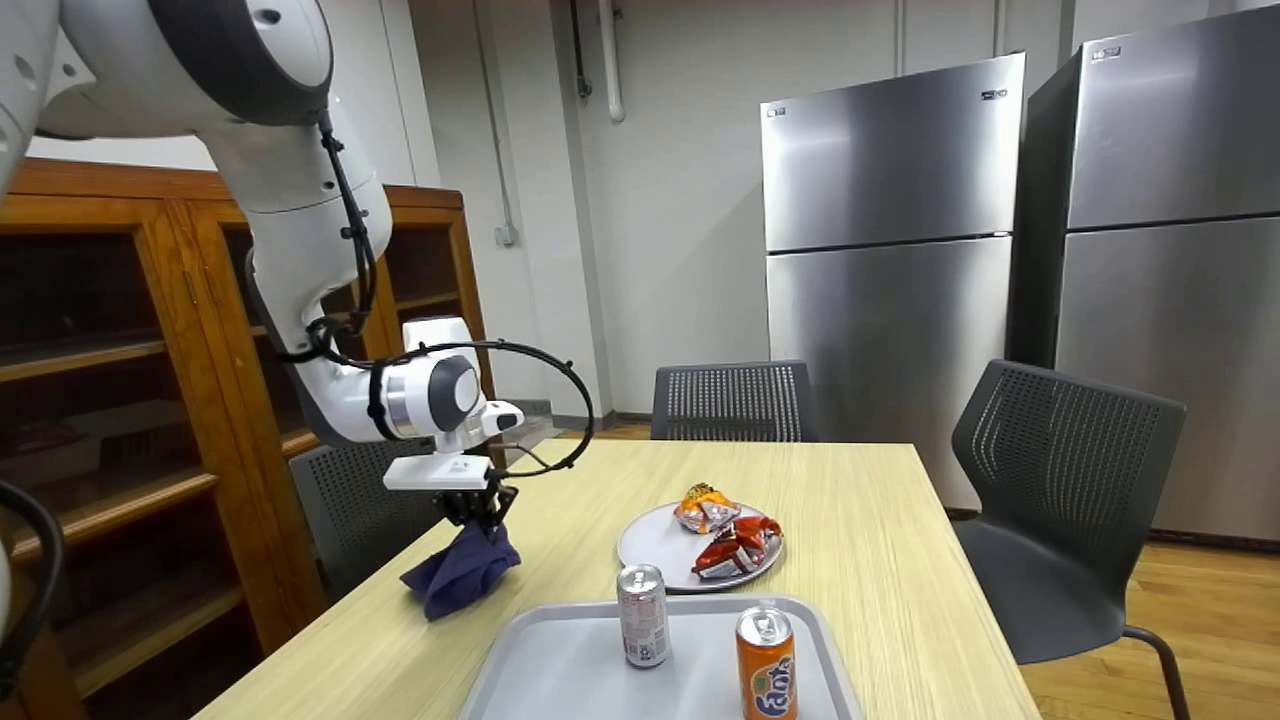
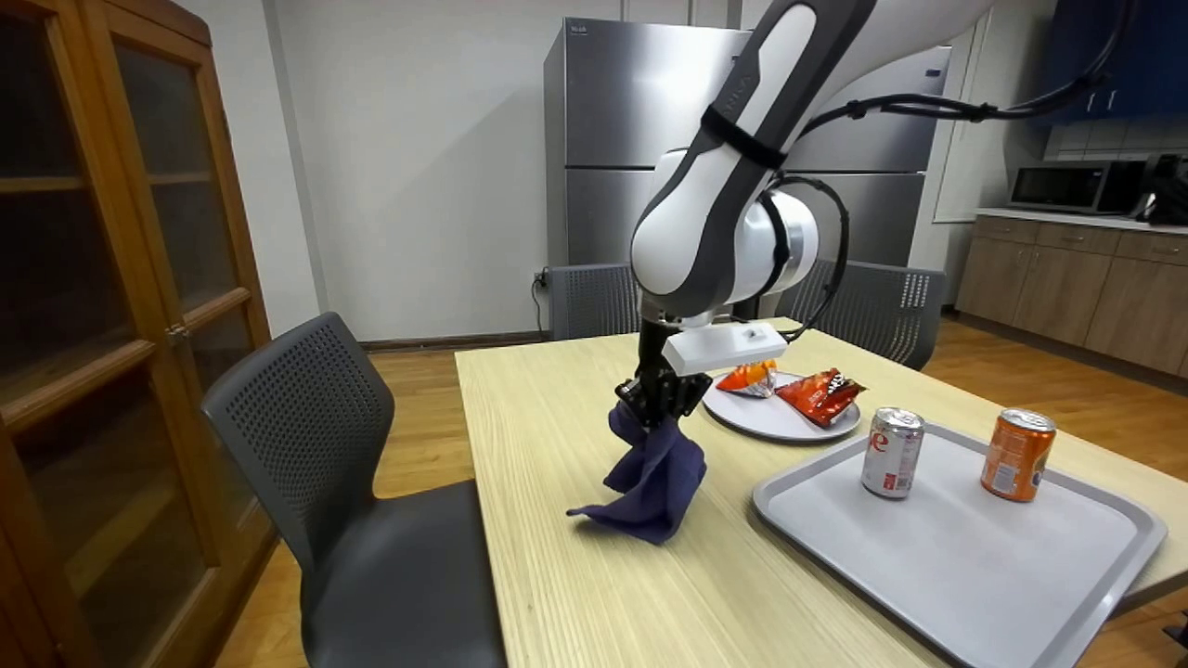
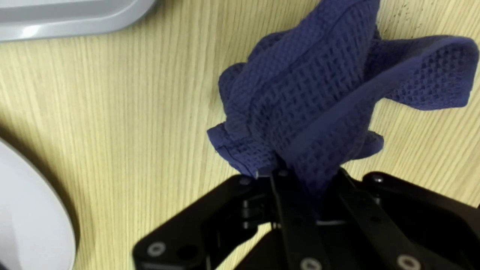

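Fingers (image 3: 296,228) had the cloth (image 2: 661,478) pinched, folds on the desk (image 2: 534,417) near an edge; imo a firm grip, light even pressure seemed smartest.

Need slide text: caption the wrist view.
Tool gripping a navy cloth over a wood-grain table, tray corner and plate edge at frame left.

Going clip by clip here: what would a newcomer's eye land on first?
Probably the navy waffle-weave cloth, pinched in the pincer over the pale table. Next, the bright orange Fanta can standing on the gray tray, and the shiny red snack bag on the round plate.
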